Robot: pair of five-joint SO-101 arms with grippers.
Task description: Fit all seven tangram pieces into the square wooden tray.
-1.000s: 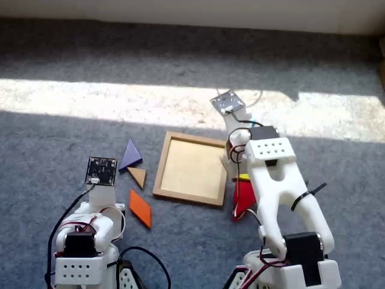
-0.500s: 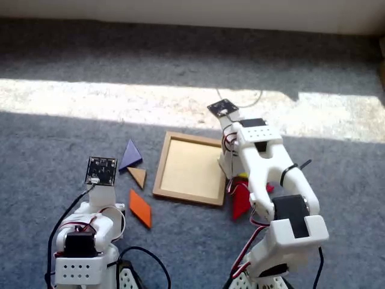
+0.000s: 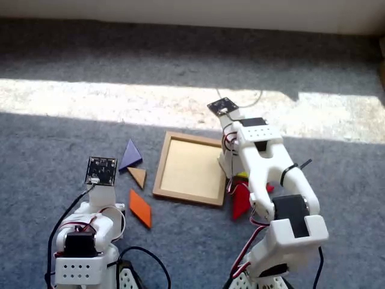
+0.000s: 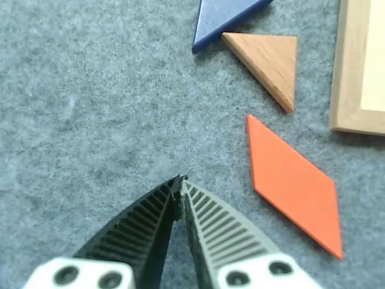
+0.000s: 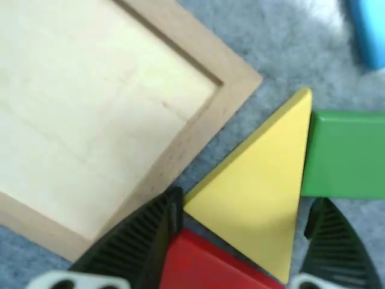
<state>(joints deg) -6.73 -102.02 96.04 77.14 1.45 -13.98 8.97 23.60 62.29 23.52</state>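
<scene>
The square wooden tray (image 3: 160, 174) lies mid-carpet with nothing in it. Left of it lie a blue triangle (image 3: 130, 155), a wood-coloured triangle (image 3: 138, 176) and an orange parallelogram (image 3: 140, 208). My left gripper (image 4: 180, 179) is shut and empty, low over the carpet near the orange parallelogram (image 4: 295, 183). My right arm (image 3: 264, 162) hangs over the tray's right edge. There my right gripper (image 5: 246, 205) is open, its fingers on either side of a yellow triangle (image 5: 258, 192). A green piece (image 5: 346, 153) and a red piece (image 5: 204, 265) touch the yellow one beside the tray rim (image 5: 198, 126).
A light blue piece (image 5: 370, 30) lies on the carpet beyond the green one. A band of sunlight crosses the carpet behind the tray. The red triangle (image 3: 242, 198) pokes out under the right arm. A cable trails behind the right wrist camera.
The right arm swung over and down toward the pieces at the tray's right edge a second ago, and has since held still. The left arm has not moved.
</scene>
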